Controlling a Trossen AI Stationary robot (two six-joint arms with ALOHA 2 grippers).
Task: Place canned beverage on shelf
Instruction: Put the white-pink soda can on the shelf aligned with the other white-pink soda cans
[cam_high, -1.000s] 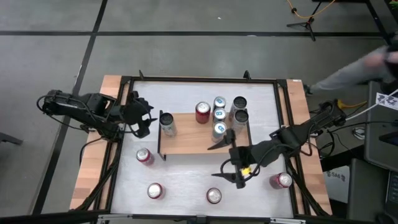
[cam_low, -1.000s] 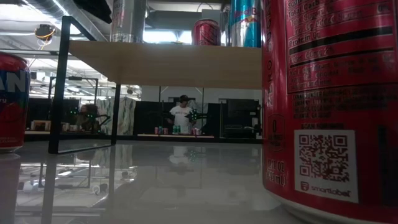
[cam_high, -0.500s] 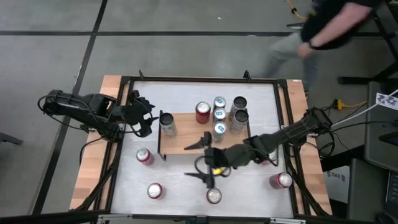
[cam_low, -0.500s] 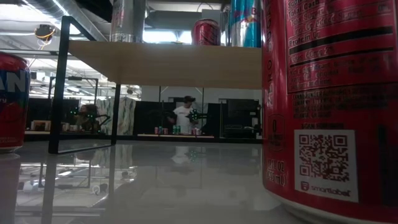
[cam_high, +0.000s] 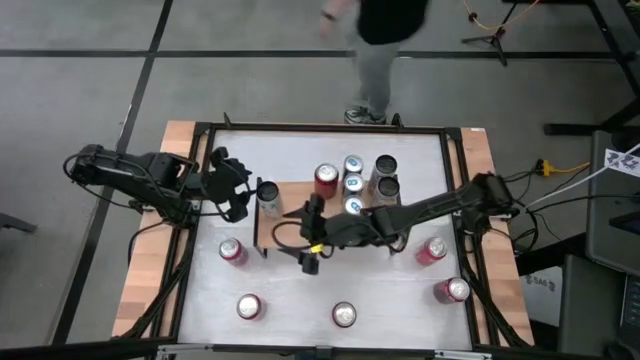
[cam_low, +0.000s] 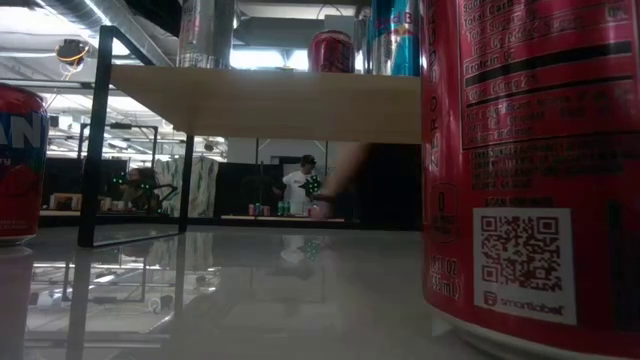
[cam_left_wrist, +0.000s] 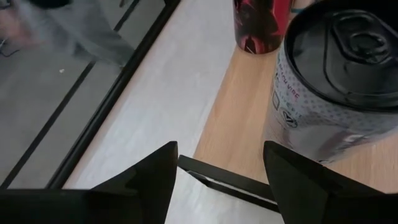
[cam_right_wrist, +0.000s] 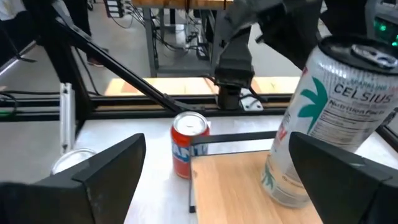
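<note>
The shelf (cam_high: 285, 232) is a low stand with a light wooden top and black legs, in the middle of the table. A silver Celsius can (cam_high: 268, 197) stands on its left end, and several more cans (cam_high: 352, 183) stand at its far right. My left gripper (cam_high: 243, 192) is open and empty just off the shelf's left edge, facing the silver can (cam_left_wrist: 348, 74). My right gripper (cam_high: 311, 235) is open and empty over the shelf's left half, pointing toward the table's left, with the silver can (cam_right_wrist: 323, 118) ahead of it. Only my left gripper shows in the low view.
Red cans stand on the white tabletop at the left (cam_high: 233, 251), near left (cam_high: 249, 306), near middle (cam_high: 343, 315) and right (cam_high: 433, 250) (cam_high: 455, 290). One red can fills the low view's right side (cam_low: 530, 160). A person (cam_high: 385, 40) walks beyond the table's far edge.
My right gripper has swept from the table's near right toward its left edge and a little toward the far edge, coming over the shelf's left half; it has stayed open and empty. A person has walked from right to left beyond the far edge.
</note>
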